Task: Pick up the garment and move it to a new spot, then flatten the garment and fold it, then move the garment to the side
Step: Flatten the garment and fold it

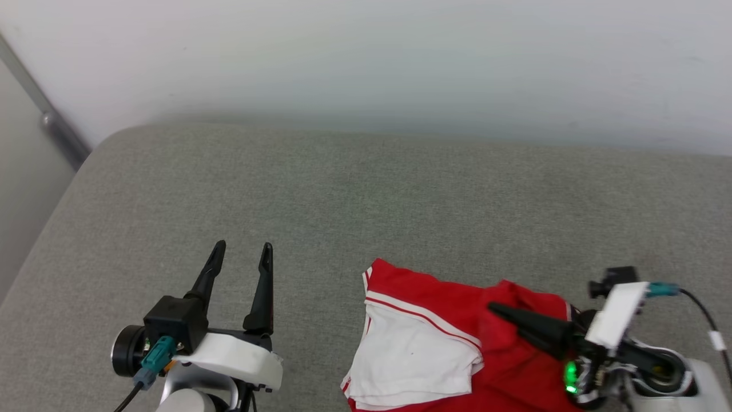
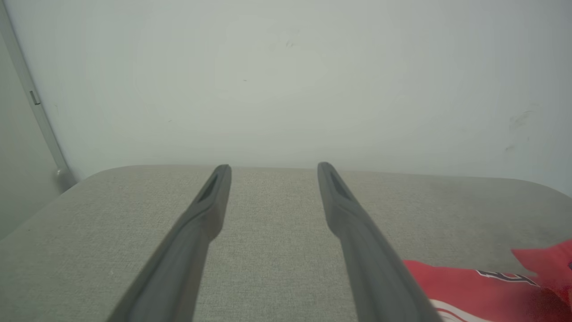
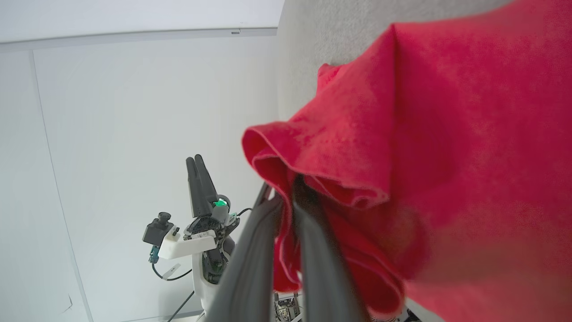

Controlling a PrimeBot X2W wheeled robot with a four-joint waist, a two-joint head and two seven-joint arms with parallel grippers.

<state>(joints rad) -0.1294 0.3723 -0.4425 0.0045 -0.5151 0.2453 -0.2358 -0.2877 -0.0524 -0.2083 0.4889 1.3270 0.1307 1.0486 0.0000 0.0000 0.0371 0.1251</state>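
Note:
The garment (image 1: pixel 434 292) is a red jersey with a white sleeve (image 1: pixel 412 349) and red-white trim, lying bunched at the front right of the grey cushion (image 1: pixel 343 194). My right gripper (image 1: pixel 494 309) lies over its red part, pointing left. In the right wrist view the right gripper (image 3: pixel 288 192) is shut on a fold of the red garment (image 3: pixel 424 134), which drapes over the fingers. My left gripper (image 1: pixel 243 247) stands open to the left of the garment, holding nothing. The left wrist view has the left gripper (image 2: pixel 274 167) above bare cushion, with the garment (image 2: pixel 473 286) and part of its black lettering at lower right.
A pale wall (image 1: pixel 366 57) rises behind the cushion. A grey metal bar (image 1: pixel 51 123) runs down the wall past the cushion's rounded far left corner. Bare cushion stretches ahead of my left gripper.

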